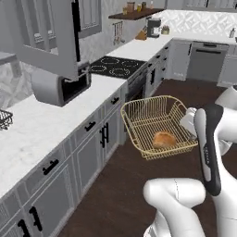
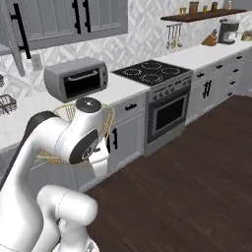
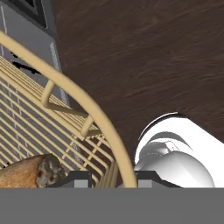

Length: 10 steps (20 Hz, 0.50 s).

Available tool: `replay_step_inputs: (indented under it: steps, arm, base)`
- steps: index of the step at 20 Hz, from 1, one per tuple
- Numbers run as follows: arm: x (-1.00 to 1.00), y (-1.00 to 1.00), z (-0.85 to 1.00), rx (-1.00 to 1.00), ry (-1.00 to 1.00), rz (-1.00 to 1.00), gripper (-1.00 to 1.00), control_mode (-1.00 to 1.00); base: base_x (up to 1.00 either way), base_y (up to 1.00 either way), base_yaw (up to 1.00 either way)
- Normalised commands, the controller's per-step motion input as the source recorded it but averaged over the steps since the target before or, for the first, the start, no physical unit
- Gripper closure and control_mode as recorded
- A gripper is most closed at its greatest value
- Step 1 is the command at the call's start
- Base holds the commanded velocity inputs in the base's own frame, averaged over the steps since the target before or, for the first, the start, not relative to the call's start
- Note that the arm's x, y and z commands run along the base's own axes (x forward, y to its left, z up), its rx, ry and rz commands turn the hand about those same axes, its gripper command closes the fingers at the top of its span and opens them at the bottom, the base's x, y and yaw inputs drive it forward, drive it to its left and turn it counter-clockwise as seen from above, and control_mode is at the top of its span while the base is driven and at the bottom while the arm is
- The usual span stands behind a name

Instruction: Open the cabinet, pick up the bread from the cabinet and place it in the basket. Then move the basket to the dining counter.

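The golden wire basket hangs in the air over the dark floor, in front of the grey drawers. My gripper is shut on its right rim. The bread, a golden-brown roll, lies inside the basket near its front side. In the hand view the basket rim passes between my gripper fingers, with the bread at the lower left. In the right base view my arm hides most of the basket. The grey cabinet stands with a door swung open. The dining counter is out of view.
A grey toaster oven sits on the marble worktop beside the black stove. A dark wire rack is at the far left. Dark wood floor stretches to the right.
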Motion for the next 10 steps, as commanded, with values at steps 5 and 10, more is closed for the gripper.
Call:
replay_step_inputs:
  steps: [5,10]
  arm:
    - [0.0,0.0,0.0,0.0,0.0,0.0,1.0,1.0]
    - [0.0,0.0,0.0,0.0,0.0,0.0,1.0,1.0]
  base:
    - [0.0,-0.18,-0.93]
    - [0.14,-0.63,-0.8]
